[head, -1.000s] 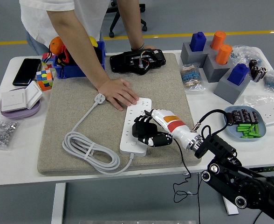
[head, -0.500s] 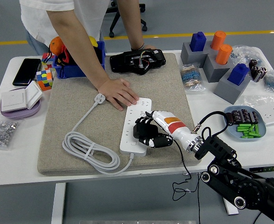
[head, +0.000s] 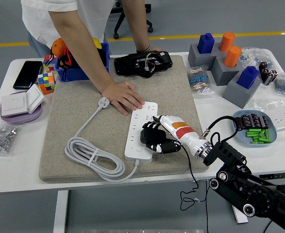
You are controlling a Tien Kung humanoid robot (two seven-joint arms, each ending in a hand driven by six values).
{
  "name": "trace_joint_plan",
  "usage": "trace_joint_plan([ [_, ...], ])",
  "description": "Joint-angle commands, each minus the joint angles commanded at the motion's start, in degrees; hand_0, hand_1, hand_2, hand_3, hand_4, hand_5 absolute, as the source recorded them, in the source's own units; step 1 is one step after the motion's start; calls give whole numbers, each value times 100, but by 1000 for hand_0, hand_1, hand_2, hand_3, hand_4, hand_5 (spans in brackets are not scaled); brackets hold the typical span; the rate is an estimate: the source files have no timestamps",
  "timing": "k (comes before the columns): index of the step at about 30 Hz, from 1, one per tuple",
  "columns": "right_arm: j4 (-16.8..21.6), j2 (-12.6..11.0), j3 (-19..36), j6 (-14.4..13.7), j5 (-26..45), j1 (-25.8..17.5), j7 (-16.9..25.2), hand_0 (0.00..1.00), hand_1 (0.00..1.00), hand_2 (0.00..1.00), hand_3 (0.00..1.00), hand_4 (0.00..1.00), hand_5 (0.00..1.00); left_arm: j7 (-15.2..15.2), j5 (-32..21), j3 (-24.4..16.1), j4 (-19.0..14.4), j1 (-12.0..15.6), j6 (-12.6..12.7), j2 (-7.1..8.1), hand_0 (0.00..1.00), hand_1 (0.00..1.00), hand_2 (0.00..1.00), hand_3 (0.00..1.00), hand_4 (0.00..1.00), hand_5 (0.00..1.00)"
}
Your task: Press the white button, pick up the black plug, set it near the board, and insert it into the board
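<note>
A white power strip (head: 138,114) lies on the grey felt mat (head: 79,121), and its white cable (head: 91,156) is coiled to the left. My right hand (head: 154,138) comes in from the lower right. Its fingers are curled around the black plug (head: 149,134) and hold it on the strip's near half. I cannot tell how deep the plug sits in the sockets. A person's hand (head: 124,97) rests flat on the strip's far end. The person's other hand (head: 147,50) is by a black device (head: 142,63) at the back of the mat. My left arm is out of view.
Grey blocks with blue and orange cylinders (head: 225,60) stand at the back right. A blue plate (head: 255,127) of green parts is at the right. A Rubik's cube (head: 46,80), a phone (head: 27,74), white switches (head: 21,103) and a blue box (head: 79,65) are at the left.
My right hand with the black plug has shifted slightly right and towards the near edge over the strip. The person's hands have stayed put.
</note>
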Motion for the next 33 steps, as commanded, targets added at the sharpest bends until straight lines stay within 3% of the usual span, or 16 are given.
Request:
trace_joint_plan([
  [11, -19, 6, 53, 41, -27, 1, -17, 2, 52, 136, 465, 660, 2, -1, -3, 0, 0, -3, 1, -4, 469, 497, 520, 571, 607, 252],
  [12, -25, 6, 59, 37, -22, 1, -10, 79, 152, 206, 531, 742, 2, -3, -14, 15, 0, -5, -1, -2, 467, 496, 520, 571, 607, 253],
  [17, -45, -1, 61, 45, 54, 0, 43, 79, 152, 206, 531, 742, 2, -3, -2, 3, 0, -10, 0, 0, 467, 496, 520, 571, 607, 253],
  [18, -48, -2, 62, 61, 70, 1, 54, 122, 210, 270, 532, 904, 81, -2, 0, 2, 0, -10, -1, 0, 469, 498, 520, 571, 607, 253],
  [23, -56, -1, 57, 79, 107, -3, 104, 122, 210, 270, 532, 904, 81, 0, -17, 19, 0, -7, -3, -1, 469, 498, 520, 571, 607, 253],
  [24, -56, -1, 56, 82, 114, -4, 109, 146, 269, 341, 536, 955, 134, -1, -19, 20, 0, -7, -3, -1, 467, 498, 520, 571, 607, 254],
  [33, -47, 0, 64, 129, 128, -1, 163, 157, 300, 387, 539, 998, 177, 2, -33, 40, 0, -4, -4, 3, 467, 496, 520, 571, 607, 253],
])
